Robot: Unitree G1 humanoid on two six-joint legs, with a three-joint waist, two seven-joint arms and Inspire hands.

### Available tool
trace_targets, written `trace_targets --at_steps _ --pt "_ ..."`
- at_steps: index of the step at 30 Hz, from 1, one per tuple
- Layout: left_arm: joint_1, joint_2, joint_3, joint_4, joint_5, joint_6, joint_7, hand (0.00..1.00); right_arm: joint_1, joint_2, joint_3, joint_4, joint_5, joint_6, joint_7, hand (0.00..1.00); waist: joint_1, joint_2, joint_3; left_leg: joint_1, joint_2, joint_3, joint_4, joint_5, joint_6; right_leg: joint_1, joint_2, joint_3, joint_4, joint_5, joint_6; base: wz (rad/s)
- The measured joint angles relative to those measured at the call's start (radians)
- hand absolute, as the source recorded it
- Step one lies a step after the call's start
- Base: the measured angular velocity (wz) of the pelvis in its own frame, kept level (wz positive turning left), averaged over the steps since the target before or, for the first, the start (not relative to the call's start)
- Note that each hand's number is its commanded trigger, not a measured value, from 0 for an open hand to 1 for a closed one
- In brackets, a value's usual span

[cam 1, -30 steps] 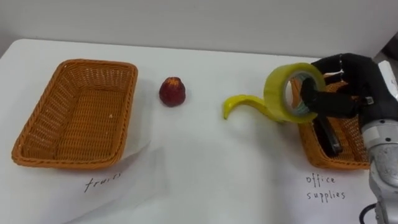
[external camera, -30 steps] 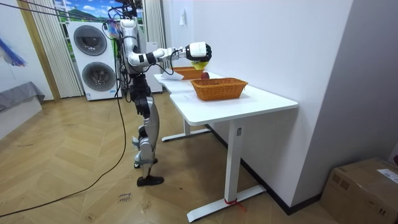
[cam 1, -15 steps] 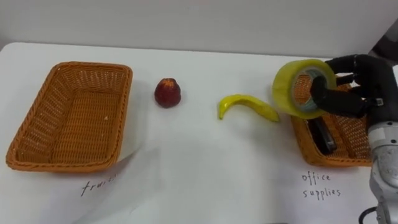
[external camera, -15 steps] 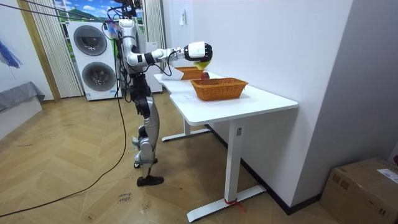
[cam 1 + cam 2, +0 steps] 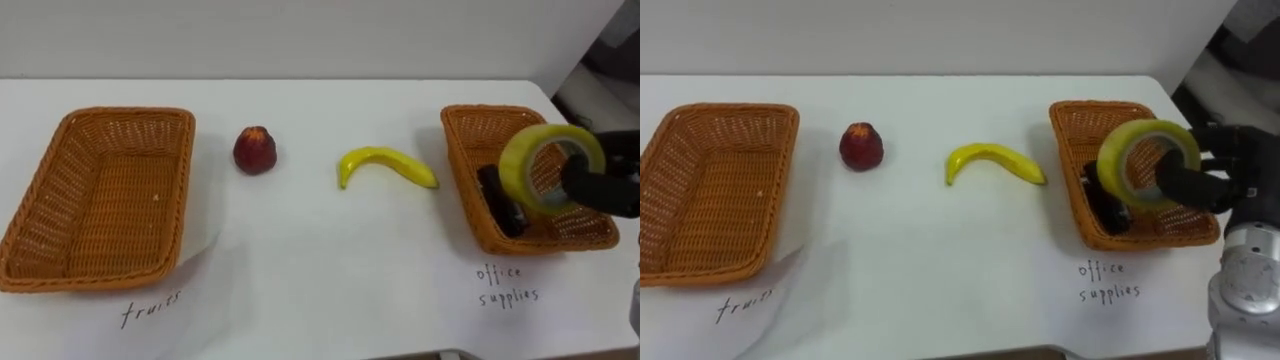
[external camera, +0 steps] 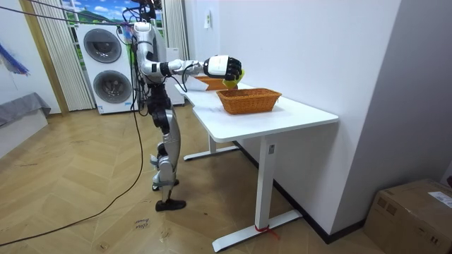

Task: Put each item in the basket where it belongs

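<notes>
Right eye view: right hand (image 5: 1235, 165) grips tape roll (image 5: 1115, 170) over right-side basket (image 5: 1110, 104).

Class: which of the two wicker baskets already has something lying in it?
The right basket: a dark object lies inside, and the right hand holds a tape roll over it. The left basket has neither.

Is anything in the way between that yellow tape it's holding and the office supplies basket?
Nothing visible blocks it. The right hand holds the tape roll right over the office supplies basket. A dark item already lies inside, with bare room beside it.
</notes>
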Motion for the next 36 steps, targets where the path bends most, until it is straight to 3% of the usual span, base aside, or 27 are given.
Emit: trace_targets --at_steps 9,11,12,13,14,36 --pt "0.006 0.000 0.012 -0.015 0.002 0.037 -0.002 0.00 0.001 0.000 0.000 0.014 -0.032 0.011 -0.004 1.00 0.004 -0.011 -0.0029 0.000 0.000 -0.001 0.000 0.000 0.000 0.000 0.000 0.000 0.000 0.000 0.001 0.00" --pt "0.007 0.000 0.012 -0.029 0.002 0.047 -0.003 0.00 0.004 0.000 0.000 0.033 -0.033 0.015 -0.004 0.62 0.004 -0.014 -0.0049 0.000 0.000 -0.001 0.000 0.000 0.000 0.000 0.000 0.001 0.001 0.000 0.001 0.00" --pt "0.007 0.000 0.012 -0.031 0.002 0.048 -0.003 0.00 0.006 0.000 0.000 0.033 -0.033 0.020 -0.004 0.15 0.004 -0.015 -0.0052 0.000 0.000 -0.001 0.000 0.000 0.000 0.000 0.000 0.001 0.001 0.000 0.001 0.00" --pt "0.007 0.000 0.011 -0.032 0.002 0.049 -0.004 0.00 0.010 0.000 0.000 0.033 -0.033 0.030 -0.004 0.15 0.004 -0.015 -0.0055 0.001 0.000 0.000 0.000 0.000 0.000 0.000 0.000 0.001 0.001 0.000 0.001 0.00" --pt "0.007 0.000 0.011 -0.034 0.002 0.050 -0.005 0.00 0.015 0.000 0.000 0.033 -0.033 0.034 -0.004 0.00 0.003 -0.015 -0.0056 0.001 0.000 -0.001 0.000 0.000 0.000 0.000 0.000 0.001 0.001 0.000 0.001 0.00" --pt "0.007 0.001 0.011 -0.069 0.001 0.061 -0.041 0.00 0.019 0.000 0.000 0.033 -0.032 0.034 -0.003 0.00 0.004 -0.018 -0.0040 0.000 0.000 -0.001 -0.001 0.000 0.000 0.000 0.000 0.001 0.000 0.000 0.001 0.00"
